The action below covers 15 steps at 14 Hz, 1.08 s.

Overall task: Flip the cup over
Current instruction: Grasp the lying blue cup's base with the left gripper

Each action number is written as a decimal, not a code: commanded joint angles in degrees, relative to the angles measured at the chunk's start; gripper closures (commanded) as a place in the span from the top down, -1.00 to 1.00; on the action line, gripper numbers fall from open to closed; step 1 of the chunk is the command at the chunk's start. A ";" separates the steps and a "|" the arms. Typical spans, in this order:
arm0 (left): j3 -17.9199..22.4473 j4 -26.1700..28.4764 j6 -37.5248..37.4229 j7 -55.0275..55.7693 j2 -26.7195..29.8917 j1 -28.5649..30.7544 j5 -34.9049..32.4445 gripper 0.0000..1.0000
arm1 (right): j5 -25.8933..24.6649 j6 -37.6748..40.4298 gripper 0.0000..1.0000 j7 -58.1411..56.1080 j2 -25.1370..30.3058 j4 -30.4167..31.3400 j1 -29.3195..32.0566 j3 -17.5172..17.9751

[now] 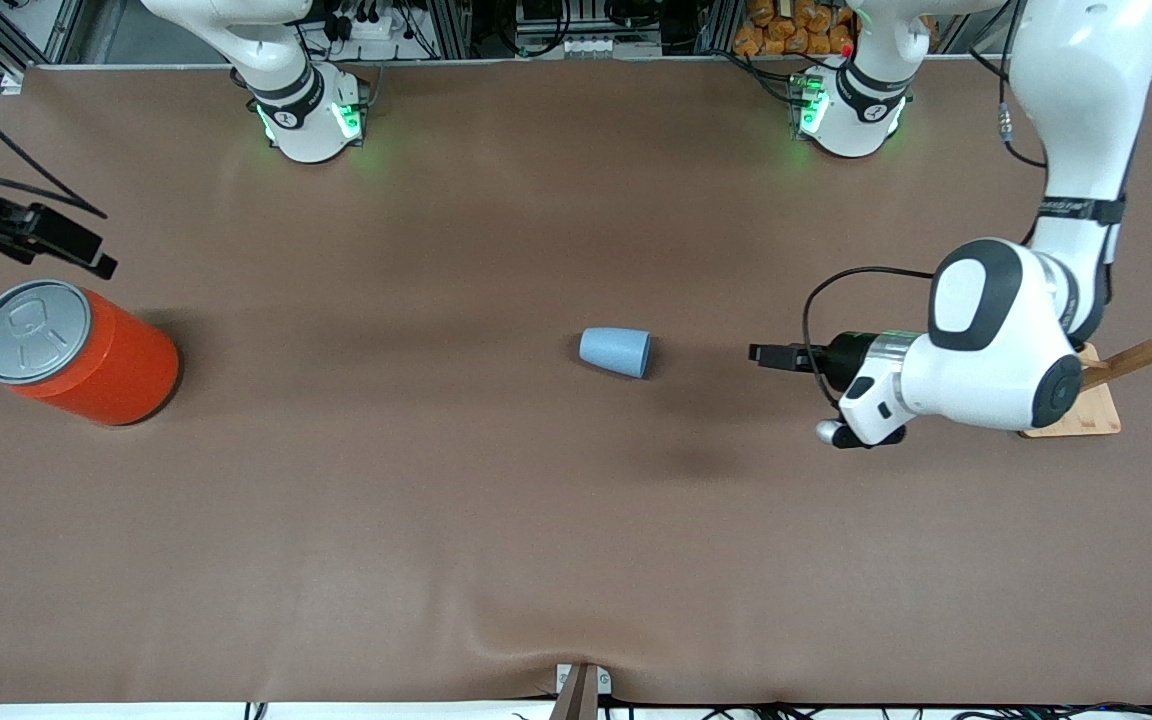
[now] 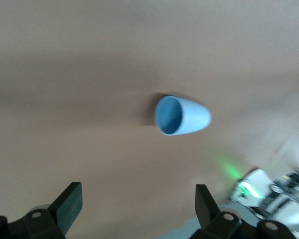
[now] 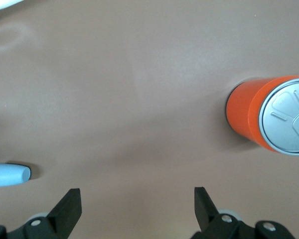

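The light-blue cup (image 1: 615,352) lies on its side in the middle of the brown table, its mouth toward the left arm's end. It also shows in the left wrist view (image 2: 182,115), darker blue inside, and at the edge of the right wrist view (image 3: 9,175). My left gripper (image 2: 137,209) is open and empty, held over the table between the cup and the wooden stand (image 1: 861,435). My right gripper (image 3: 137,206) is open and empty, over the right arm's end of the table near the orange can (image 1: 56,240).
A large orange can (image 1: 76,352) with a grey pull-tab lid stands at the right arm's end, also in the right wrist view (image 3: 269,114). A wooden peg stand (image 1: 1086,405) sits at the left arm's end, just beside the left arm.
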State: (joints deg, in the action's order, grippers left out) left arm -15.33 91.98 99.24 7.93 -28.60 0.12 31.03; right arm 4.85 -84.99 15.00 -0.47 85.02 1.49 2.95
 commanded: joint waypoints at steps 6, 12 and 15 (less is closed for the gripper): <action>-0.05 -0.14 6.74 -0.55 -8.13 -3.81 20.20 1.00 | 0.25 -1.93 1.00 -0.50 3.46 5.51 0.27 0.12; -0.05 6.70 8.60 -13.69 -8.31 -4.70 28.02 1.00 | -1.86 -2.55 1.00 -1.55 2.85 4.45 0.01 0.56; -0.05 9.44 11.06 -21.53 -8.66 -5.13 33.11 1.00 | -1.78 -2.11 1.00 -1.73 2.50 3.58 0.18 0.56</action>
State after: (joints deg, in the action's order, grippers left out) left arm -15.06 99.15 108.42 -9.10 -37.83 -4.90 60.46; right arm 4.05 -87.05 14.00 0.99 88.35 1.49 3.27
